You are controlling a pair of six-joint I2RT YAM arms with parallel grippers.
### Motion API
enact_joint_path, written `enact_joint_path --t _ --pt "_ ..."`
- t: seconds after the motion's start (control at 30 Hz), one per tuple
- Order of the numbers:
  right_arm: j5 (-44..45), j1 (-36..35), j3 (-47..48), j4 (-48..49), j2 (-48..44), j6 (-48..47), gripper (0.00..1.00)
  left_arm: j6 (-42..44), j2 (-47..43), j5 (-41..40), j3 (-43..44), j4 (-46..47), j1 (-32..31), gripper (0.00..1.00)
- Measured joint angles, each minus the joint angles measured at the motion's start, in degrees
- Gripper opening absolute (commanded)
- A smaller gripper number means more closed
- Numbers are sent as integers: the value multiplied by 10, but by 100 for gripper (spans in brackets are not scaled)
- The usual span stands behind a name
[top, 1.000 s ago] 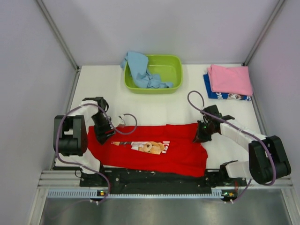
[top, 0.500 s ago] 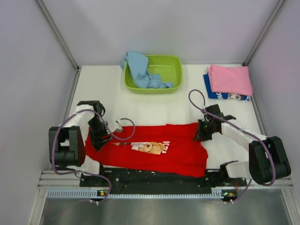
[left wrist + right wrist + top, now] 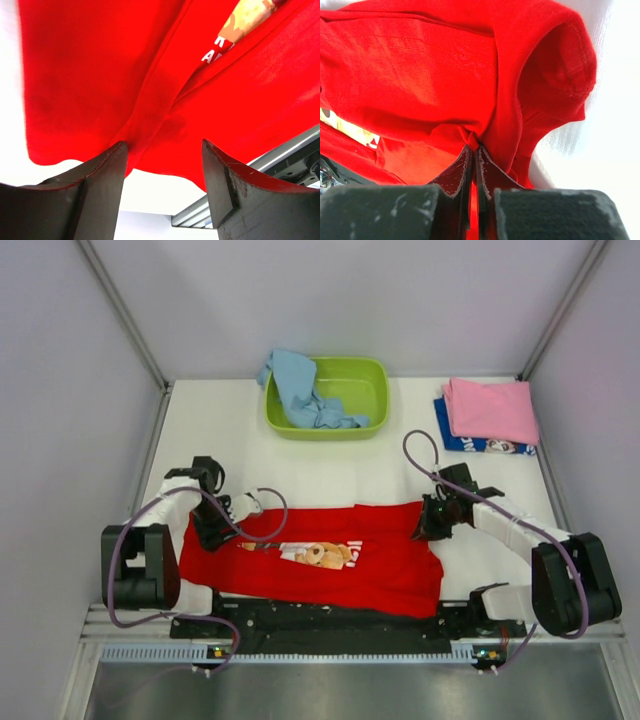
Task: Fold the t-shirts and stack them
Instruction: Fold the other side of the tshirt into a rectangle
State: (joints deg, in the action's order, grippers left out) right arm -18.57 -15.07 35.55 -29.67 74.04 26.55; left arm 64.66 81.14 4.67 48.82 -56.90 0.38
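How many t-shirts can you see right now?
4. Red one spread along the near edge; light blue one draped over the green basin; pink one folded atop a dark blue one, far right. More may be hidden.

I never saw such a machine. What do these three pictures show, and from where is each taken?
Two robot arms stand at the table. One picture looks down from above; two come from wrist cameras. A red t-shirt lies spread before them. The right claw is shut on its cloth; the left claw is open at the other end. Behind: a green basin holding a light blue t-shirt, and a pink t-shirt on a dark blue t-shirt.
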Motion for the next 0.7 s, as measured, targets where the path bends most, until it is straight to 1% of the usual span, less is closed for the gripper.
enact_joint_path --t 0.07,0.13,0.2,0.27,0.33,0.43,0.47,0.7 --pt "0 0 -3 1 -1 0 0 1 0 -12 -18 11 0 58" --pt "-1 0 -3 1 -1 0 0 3 0 -16 -26 10 0 47" --pt "-2 0 -3 1 -1 0 0 3 0 -15 -25 10 0 42" --pt "-2 0 -3 1 -1 0 0 4 0 -14 -23 6 0 35" --pt "-2 2 -3 1 -2 0 0 5 0 -13 -19 -1 0 23" --pt "-4 3 -3 1 -5 0 0 11 0 -12 -17 -6 0 2" --pt "-5 4 -3 1 -7 0 0 13 0 -11 -16 -9 0 0" --pt "-19 18 -3 1 -26 0 0 7 -2 -12 -7 -11 0 0"
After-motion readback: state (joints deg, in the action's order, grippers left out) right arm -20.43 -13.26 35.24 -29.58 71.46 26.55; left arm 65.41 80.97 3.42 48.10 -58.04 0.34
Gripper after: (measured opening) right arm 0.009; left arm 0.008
